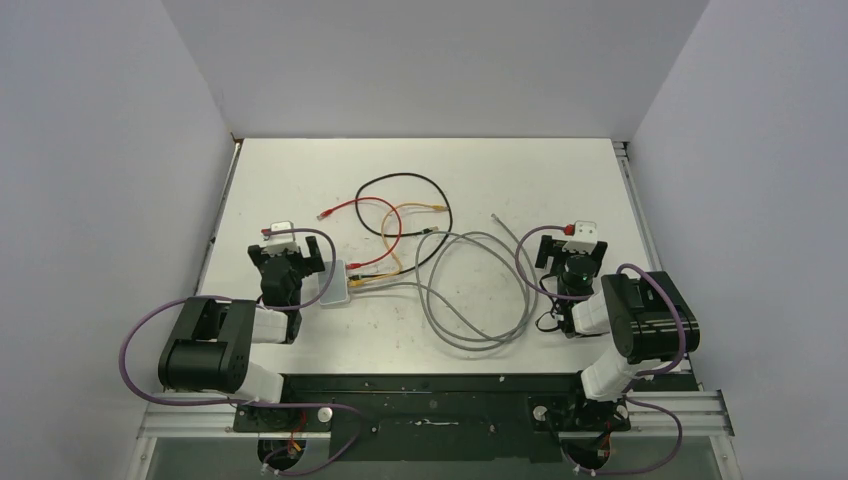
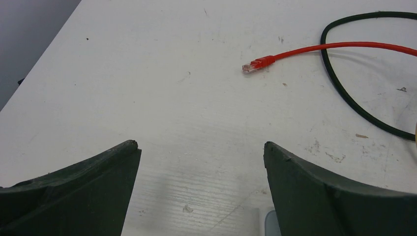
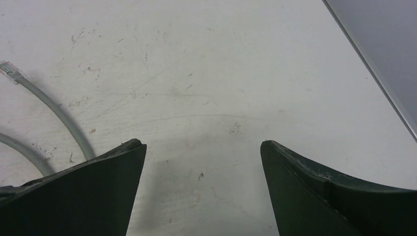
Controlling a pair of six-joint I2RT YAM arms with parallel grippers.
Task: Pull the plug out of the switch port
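The switch (image 1: 335, 284), a small pale flat box, lies on the white table left of centre. Red, yellow and grey cables run into its right edge, their plugs (image 1: 357, 278) sitting close together there. My left gripper (image 1: 297, 254) is open and empty, just left of the switch. Only a corner of the switch (image 2: 270, 224) shows in the left wrist view, beside the right finger (image 2: 314, 196). My right gripper (image 1: 572, 256) is open and empty at the right side of the table, far from the switch, over bare table (image 3: 201, 162).
A loose red plug (image 2: 253, 65) and a black cable loop (image 2: 344, 93) lie ahead of the left gripper. A big grey cable coil (image 1: 480, 290) lies mid-table; its free end (image 3: 10, 69) lies left of the right gripper. Walls close in the table on three sides.
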